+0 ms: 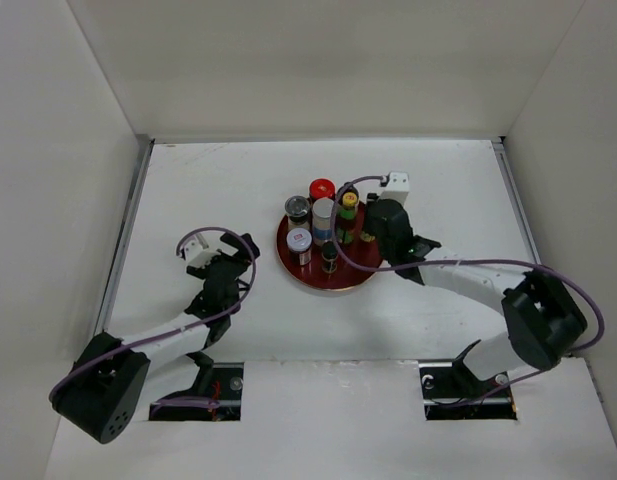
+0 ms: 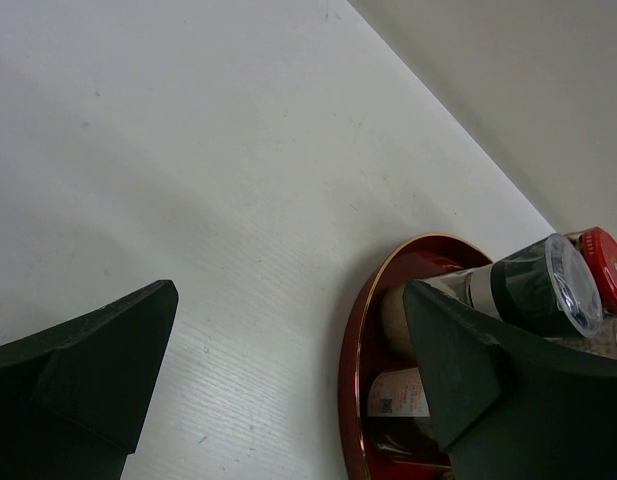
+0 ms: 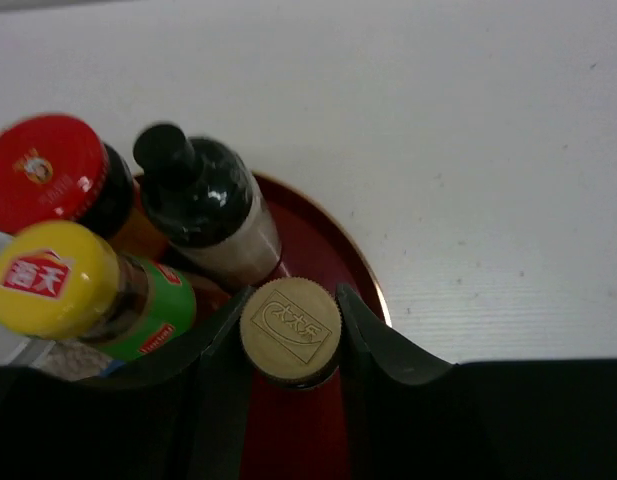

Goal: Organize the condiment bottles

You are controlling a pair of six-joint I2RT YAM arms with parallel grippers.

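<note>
Several condiment bottles stand on the round dark-red tray [image 1: 328,290]: a red-lidded jar [image 1: 322,189], a white grey-capped shaker [image 1: 322,215], two silver-lidded jars [image 1: 297,208], a yellow-capped green-labelled bottle [image 1: 348,203] and a black-capped bottle [image 1: 329,255]. My right gripper [image 3: 288,338] is at the tray's right side, its jaws shut on a gold-capped bottle [image 3: 290,320] that stands upright on the tray [image 3: 333,250]. Beside it are the yellow cap [image 3: 53,278], the red lid [image 3: 46,170] and a black-capped bottle [image 3: 198,195]. My left gripper [image 2: 288,355] is open and empty over the table, left of the tray [image 2: 358,340].
White walls enclose the table at the back and both sides. The white housing on my right gripper shows behind the tray's right edge. Two cut-outs at the near edge hold the arm bases [image 1: 213,385].
</note>
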